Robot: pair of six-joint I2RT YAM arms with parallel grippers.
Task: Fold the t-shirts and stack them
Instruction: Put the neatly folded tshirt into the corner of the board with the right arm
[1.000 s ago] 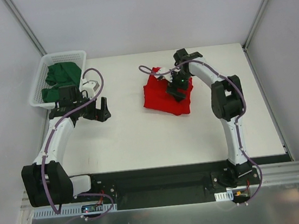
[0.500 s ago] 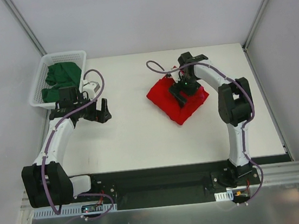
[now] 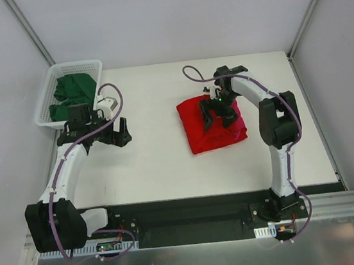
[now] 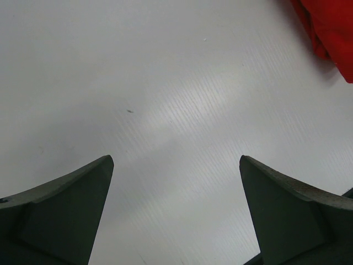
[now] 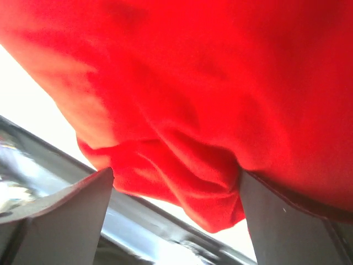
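Note:
A bright red t-shirt lies folded on the white table, right of centre. My right gripper rests on its top, jaws spread wide. In the right wrist view the red t-shirt fills most of the frame, and a bunched fold lies between the fingers of the right gripper. Dark green t-shirts lie heaped in the basket. My left gripper hovers open over bare table just right of the basket. In the left wrist view, the left gripper has nothing between its fingers, and a corner of the red t-shirt shows at top right.
A white lattice basket stands at the table's far left corner. The white table runs between the two arms. Grey walls close in the back and both sides.
My right gripper has swung round on the red t-shirt and turned it on the table, so it now lies squarer and a little further right. The left arm has barely moved.

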